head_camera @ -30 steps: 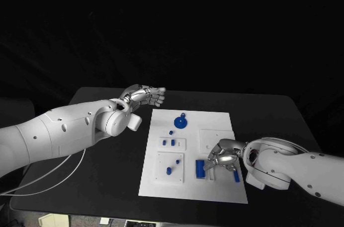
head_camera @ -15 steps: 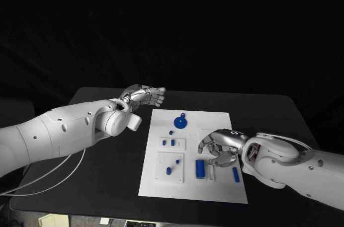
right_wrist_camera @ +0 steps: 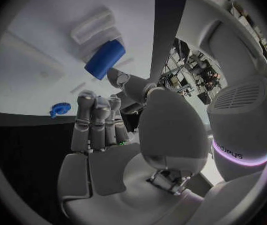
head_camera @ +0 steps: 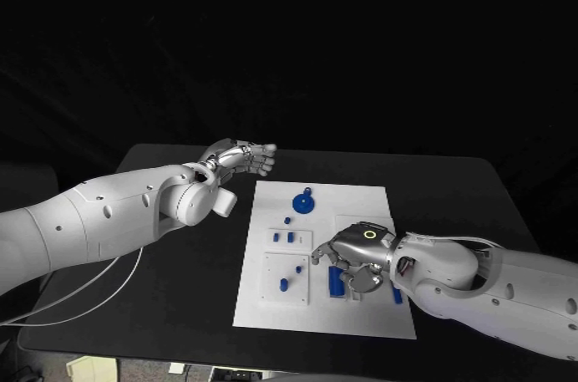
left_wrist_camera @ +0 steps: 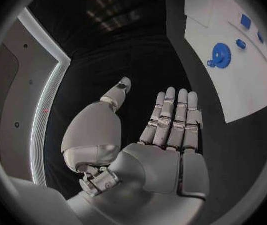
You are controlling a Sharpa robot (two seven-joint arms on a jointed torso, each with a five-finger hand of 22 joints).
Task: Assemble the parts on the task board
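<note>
Low and right of centre in the head view, the right hand (head_camera: 353,260) hangs with empty, parted fingers over blue pieces (head_camera: 337,282) on the white board (head_camera: 362,208), and it should settle squarely on one before pinching, while the left hand (head_camera: 237,159) waits open beyond the board.

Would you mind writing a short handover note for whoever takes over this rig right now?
Left robot hand: open, fingers straight, holding nothing, raised over the black table beside the task board's far left corner.
Right robot hand: over the near right part of the task board, fingers curled; whether it holds a part cannot be told.
Parts: blue gear at the far end of the board; small blue pieces on the left side; blue block and blue bar beside the right hand.
Done: nothing visibly finished.
Left: the loose parts seemingly all need seating.
</note>
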